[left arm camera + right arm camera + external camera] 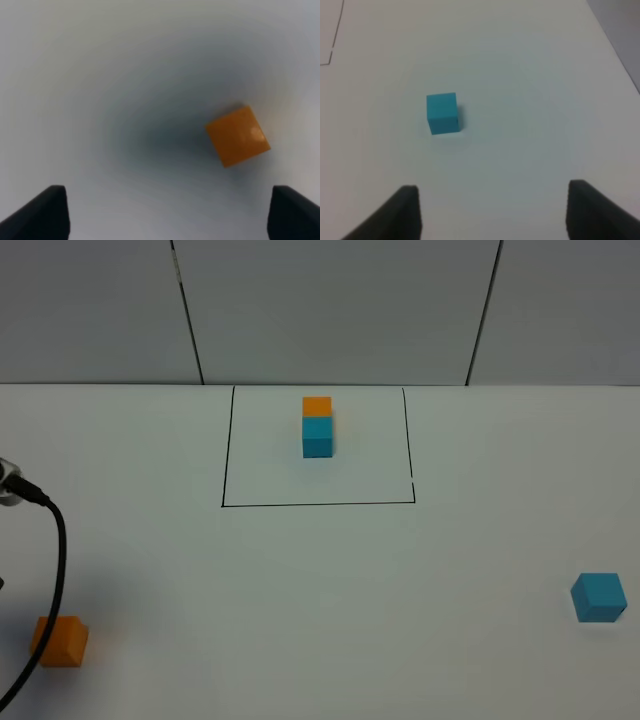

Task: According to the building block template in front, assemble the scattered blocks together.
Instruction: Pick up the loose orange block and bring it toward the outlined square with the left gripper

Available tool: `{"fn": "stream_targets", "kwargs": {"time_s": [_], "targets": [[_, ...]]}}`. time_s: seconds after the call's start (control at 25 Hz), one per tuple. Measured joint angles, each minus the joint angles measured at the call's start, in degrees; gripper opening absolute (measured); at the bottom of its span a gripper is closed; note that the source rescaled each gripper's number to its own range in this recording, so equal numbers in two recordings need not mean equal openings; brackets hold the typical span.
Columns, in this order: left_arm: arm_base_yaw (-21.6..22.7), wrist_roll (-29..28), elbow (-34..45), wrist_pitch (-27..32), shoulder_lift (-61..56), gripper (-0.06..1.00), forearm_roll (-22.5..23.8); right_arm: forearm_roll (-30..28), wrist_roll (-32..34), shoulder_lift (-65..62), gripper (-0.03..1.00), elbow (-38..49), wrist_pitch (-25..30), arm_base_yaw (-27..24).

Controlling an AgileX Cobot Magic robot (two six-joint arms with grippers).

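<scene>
Matte orange cube (238, 135), blurred, lies beyond my wide-spread left gripper (169, 200); teal-blue cube (442, 113) beyond my parted right gripper (494, 195), fingertips cropped

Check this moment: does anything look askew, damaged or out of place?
Nothing spilled or damaged. The loose matte orange cube lies turned at an angle to the open left pincer and off to one side of its centre line. The loose matte teal-blue cube and the black-framed orange-and-teal template pair look ordinary.
</scene>
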Motion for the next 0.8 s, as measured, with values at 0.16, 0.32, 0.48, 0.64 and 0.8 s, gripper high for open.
{"fn": "stream_targets", "kwargs": {"time_s": [0.16, 0.32, 0.48, 0.64, 0.8], "targets": [[0.0, 10.2, -0.4, 1.7, 4.7, 0.97, -1.0, 0.0, 0.0, 0.0, 0.56, 0.0, 0.0, 0.0], [-0.9, 17.3, -0.4, 3.7, 10.2, 0.97, -1.0, 0.0, 0.0, 0.0, 0.56, 0.0, 0.0, 0.0], [-3.1, 21.4, -0.4, 3.9, 15.2, 0.97, 2.0, 0.0, 0.0, 0.0, 0.56, 0.0, 0.0, 0.0], [-5.4, 22.8, -1.0, 3.5, 19.6, 0.97, 8.1, 0.0, 0.0, 0.0, 0.56, 0.0, 0.0, 0.0], [-6.6, 24.1, -2.8, 3.3, 22.8, 0.97, 11.1, 0.0, 0.0, 0.0, 0.56, 0.0, 0.0, 0.0]]}}
